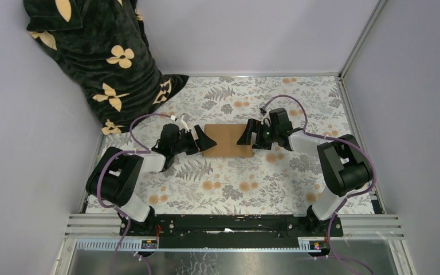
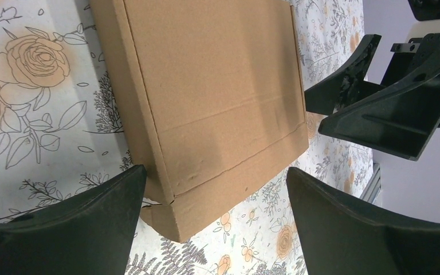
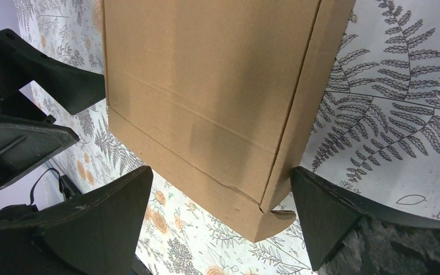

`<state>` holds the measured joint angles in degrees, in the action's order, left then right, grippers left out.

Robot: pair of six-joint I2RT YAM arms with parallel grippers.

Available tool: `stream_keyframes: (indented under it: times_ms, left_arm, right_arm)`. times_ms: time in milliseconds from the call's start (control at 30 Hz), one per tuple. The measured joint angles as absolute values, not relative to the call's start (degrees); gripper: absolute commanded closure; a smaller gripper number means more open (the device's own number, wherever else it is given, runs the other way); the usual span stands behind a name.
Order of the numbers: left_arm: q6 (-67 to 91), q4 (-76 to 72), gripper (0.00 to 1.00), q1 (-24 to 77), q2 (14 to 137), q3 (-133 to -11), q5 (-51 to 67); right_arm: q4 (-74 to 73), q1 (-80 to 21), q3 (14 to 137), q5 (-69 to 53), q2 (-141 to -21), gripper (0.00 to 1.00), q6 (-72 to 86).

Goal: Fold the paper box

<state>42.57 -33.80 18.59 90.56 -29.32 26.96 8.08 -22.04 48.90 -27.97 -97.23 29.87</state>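
1. The paper box (image 1: 227, 140) lies flat in the middle of the counter (image 1: 235, 183), closed up, between both arms.
2. Left claw (image 1: 203, 137) and right claw (image 1: 246, 133): both spread, gripping nothing, one at each end.
3. Risk: if you push from one side only, the light box may skid. A corner tab (image 3: 281, 213) looks sprung and may snag.
4. Material: matte brown corrugated board, scored creases, shallow rectangle.

Paper box (image 2: 217, 97), we see it cut off by the top edge in both wrist views, left gripper (image 2: 216, 175) and right gripper (image 3: 222, 172), fingers cropped at the bottom, flowered dark cloth (image 1: 91, 51), cut by the overhead view's top, whether fingertips touch the box we cannot tell
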Motion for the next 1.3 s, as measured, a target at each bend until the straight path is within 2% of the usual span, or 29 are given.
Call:
stream_keyframes:
  times_ms: [333,1300]
  left_arm:
    - [42.6,-32.3,0.01,19.8,88.0,-29.3,26.2]
    - [43.0,-21.6,0.01,21.6,71.7,-29.3,25.3]
  right_arm:
    - [7.3,-21.7,48.9,-27.6,-95.7,0.02,29.8]
    - [0.9,-21.6,48.1,-27.7,-79.8,0.01,30.5]
